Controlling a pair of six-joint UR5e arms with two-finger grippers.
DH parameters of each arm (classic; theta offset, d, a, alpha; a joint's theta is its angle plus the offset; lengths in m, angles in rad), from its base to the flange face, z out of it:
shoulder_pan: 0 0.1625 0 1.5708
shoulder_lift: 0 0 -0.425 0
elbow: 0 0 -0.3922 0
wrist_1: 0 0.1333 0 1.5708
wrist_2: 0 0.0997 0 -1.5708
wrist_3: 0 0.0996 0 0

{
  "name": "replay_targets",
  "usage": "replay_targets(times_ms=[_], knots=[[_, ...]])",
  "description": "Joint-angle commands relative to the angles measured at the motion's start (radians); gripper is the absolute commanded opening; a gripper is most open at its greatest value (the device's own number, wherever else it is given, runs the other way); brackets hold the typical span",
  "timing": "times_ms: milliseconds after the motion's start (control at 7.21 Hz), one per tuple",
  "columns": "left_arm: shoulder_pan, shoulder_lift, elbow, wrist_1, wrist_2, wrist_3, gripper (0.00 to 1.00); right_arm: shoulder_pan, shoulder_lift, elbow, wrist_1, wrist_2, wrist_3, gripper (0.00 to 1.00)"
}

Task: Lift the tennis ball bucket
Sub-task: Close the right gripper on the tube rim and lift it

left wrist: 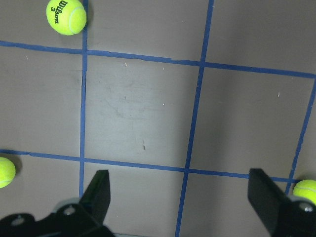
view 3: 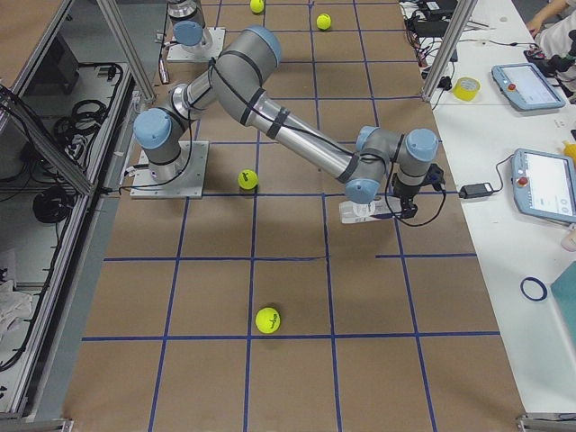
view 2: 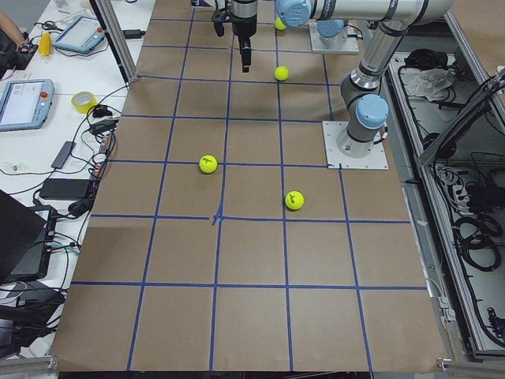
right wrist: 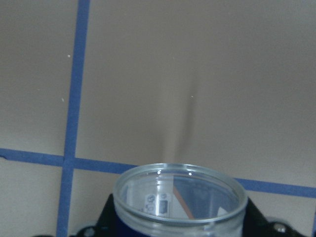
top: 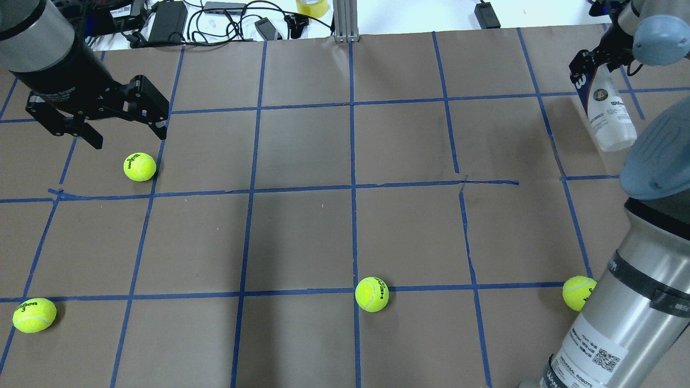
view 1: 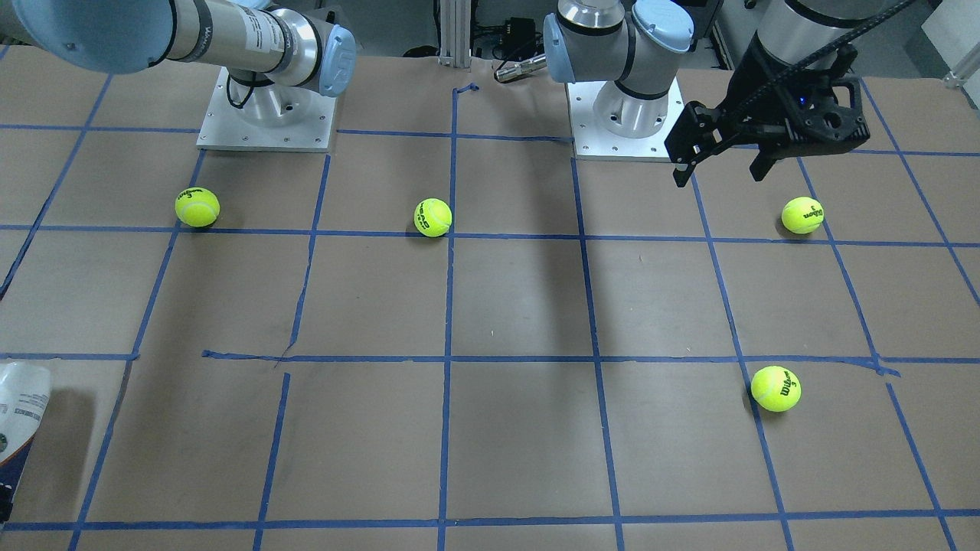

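Overhead exterior view has the right end effector [top: 588, 67] clamped on the bucket [top: 606, 116]. It grips the navy-labelled end, and the clear end slants away from the fingers, back toward the robot. From the right wrist camera the bucket's clear round rim sits straight ahead of that end effector, with a black finger tight against each side of it. Whether the bucket's far end is off the bench [top: 302, 237] or touching it, I cannot tell; the front-facing view only catches it at the frame's edge, with a shadow beside it. The left end effector [top: 129, 137] hangs above the bench with its jaws spread wide and nothing between them. One ball [top: 139, 166] lies far below its fingertips, not touching them. A second ball [top: 34, 314] lies well apart from it, nearer the robot. A third ball [top: 372, 294] rests mid-bench between the two end effectors. A fourth ball [top: 578, 292] lies well behind the right end effector, partly hidden by the right arm.
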Motion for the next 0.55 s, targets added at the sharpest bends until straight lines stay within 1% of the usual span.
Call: replay_targets(times_ms=[0,139,277,416], knots=[[0.006,0.006,-0.003,0.0,-0.002,-0.001,1.0,0.104,-0.087,0.055,-0.008,0.019,-0.051,0.47],[0.01,0.006,-0.003,-0.003,0.001,0.0,1.0,0.218,-0.128,0.067,0.002,-0.001,-0.08,0.45],[0.01,0.006,-0.005,-0.003,0.0,-0.001,1.0,0.289,-0.139,0.09,0.013,-0.007,-0.091,0.45],[0.006,0.014,-0.005,-0.005,0.001,-0.001,1.0,0.377,-0.152,0.154,0.013,-0.002,-0.117,0.3]])
